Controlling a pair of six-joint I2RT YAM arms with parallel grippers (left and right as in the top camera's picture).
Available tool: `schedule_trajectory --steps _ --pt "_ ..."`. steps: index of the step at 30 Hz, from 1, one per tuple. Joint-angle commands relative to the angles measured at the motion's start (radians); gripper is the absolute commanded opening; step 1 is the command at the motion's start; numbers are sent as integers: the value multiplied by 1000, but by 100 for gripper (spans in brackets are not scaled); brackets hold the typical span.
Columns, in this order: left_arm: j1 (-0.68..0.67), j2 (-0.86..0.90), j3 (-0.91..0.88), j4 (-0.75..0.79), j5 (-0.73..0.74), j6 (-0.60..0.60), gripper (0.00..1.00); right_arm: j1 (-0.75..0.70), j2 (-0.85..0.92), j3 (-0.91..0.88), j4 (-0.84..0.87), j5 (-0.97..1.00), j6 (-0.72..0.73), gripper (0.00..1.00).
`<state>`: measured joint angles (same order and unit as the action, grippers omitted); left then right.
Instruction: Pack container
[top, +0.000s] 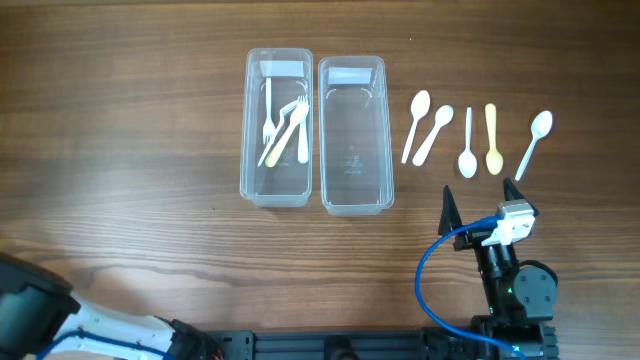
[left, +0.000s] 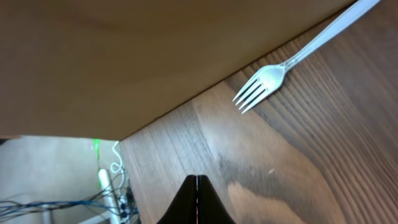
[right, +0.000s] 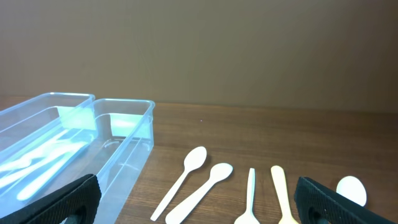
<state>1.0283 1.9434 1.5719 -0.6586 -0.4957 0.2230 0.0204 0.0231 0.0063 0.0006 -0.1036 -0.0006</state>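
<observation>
Two clear containers stand side by side. The left container (top: 247, 130) holds several white forks (top: 285, 128); the right container (top: 321, 130) is empty. Several spoons lie in a row to its right: white ones (top: 415, 122) (top: 433, 134) (top: 468, 148) (top: 535, 140) and a yellow spoon (top: 492, 140). My right gripper (top: 481, 200) is open and empty, just in front of the spoons (right: 186, 177); its wrist view also shows the yellow spoon (right: 281, 193). My left gripper (left: 197, 186) is shut and empty above the table, apart from a lone fork (left: 267, 81).
The left arm (top: 40, 315) lies at the table's bottom-left corner. In the left wrist view the table edge and cables (left: 112, 186) show at lower left. The right wrist view shows both containers (right: 124, 106) at left.
</observation>
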Motion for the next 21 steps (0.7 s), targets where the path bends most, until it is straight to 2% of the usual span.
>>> schedule_trajectory --steps 1,11,15,21 --pt "-31 84 3 41 -60 65 4 -4 -2 -1 5 11 1 100" --pt "-62 196 3 319 -69 221 4 -4 -2 -1 5 11 1 100" --pt "-61 226 3 365 -53 276 4 -4 -2 -1 5 11 1 100" --pt "-53 295 3 372 -45 276 4 -4 -2 -1 5 11 1 100"
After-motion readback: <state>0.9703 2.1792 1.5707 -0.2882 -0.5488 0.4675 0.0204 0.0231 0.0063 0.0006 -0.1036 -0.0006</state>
